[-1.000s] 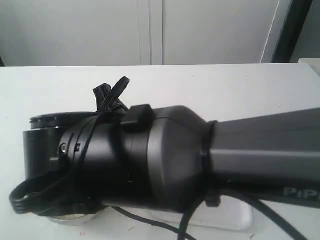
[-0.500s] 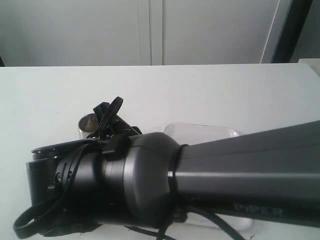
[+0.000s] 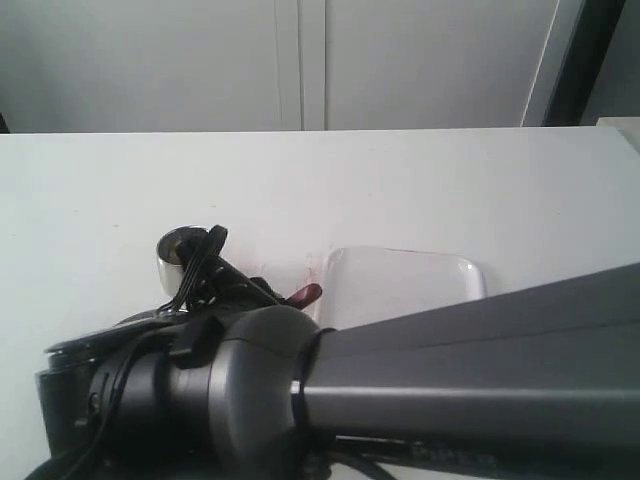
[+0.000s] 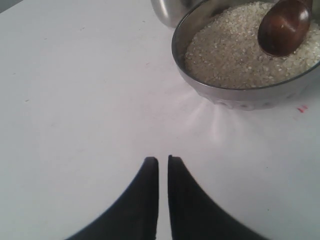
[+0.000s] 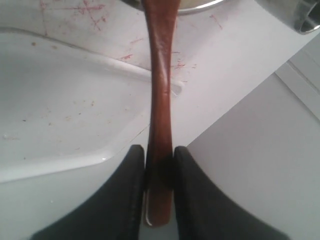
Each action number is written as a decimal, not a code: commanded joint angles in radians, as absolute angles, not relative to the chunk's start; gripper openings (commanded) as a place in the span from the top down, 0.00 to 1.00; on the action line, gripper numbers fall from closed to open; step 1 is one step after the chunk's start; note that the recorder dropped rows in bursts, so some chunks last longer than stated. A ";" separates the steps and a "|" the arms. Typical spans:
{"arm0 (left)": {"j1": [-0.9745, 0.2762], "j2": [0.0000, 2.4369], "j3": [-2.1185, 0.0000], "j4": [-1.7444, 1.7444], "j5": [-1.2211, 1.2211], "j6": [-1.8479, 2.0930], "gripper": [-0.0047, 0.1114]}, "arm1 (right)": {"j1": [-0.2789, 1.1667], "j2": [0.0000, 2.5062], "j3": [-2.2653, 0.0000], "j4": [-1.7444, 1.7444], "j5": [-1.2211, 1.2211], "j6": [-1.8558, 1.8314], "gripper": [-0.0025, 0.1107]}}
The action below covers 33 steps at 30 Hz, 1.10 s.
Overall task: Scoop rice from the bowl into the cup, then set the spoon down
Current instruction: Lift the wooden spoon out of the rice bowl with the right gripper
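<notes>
The steel bowl (image 4: 240,97) holds off-white rice (image 4: 230,50). The dark wooden spoon (image 4: 284,27) has its oval end down on the rice at the bowl's far side. Its long handle (image 5: 161,75) runs back to my right gripper (image 5: 160,152), which is shut on it near the end. In the exterior view only the handle's tip (image 3: 305,295) shows beside the arm. The shiny cup (image 3: 178,250) stands just behind the bowl, its wall (image 4: 167,10) touching or nearly touching it. My left gripper (image 4: 163,161) hovers slightly open and empty over the bare table in front of the bowl.
A clear shallow plastic tray (image 3: 400,285) lies to the right of the bowl, under the spoon's handle side (image 5: 60,100). My right arm (image 3: 400,390) fills the exterior view's foreground and hides the bowl. Red marks dot the white table (image 5: 90,10).
My right arm has sunk lower in the exterior view, uncovering the cup, the tray and the spoon handle's tip. Its grip on the spoon has stayed the same.
</notes>
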<state>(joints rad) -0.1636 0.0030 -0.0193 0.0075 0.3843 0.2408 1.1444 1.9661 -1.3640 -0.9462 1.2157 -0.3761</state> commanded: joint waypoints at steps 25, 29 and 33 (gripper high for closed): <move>-0.164 0.000 -0.010 0.009 0.419 0.235 0.84 | 1.155 1.969 -1.361 -0.891 1.081 -0.333 0.98; -0.164 0.000 -0.010 0.009 0.419 0.235 0.84 | 1.155 1.969 -1.361 -0.888 1.071 -0.333 0.98; -0.164 0.000 -0.010 0.009 0.419 0.235 0.84 | 1.155 1.969 -1.361 -0.882 1.066 -0.316 0.98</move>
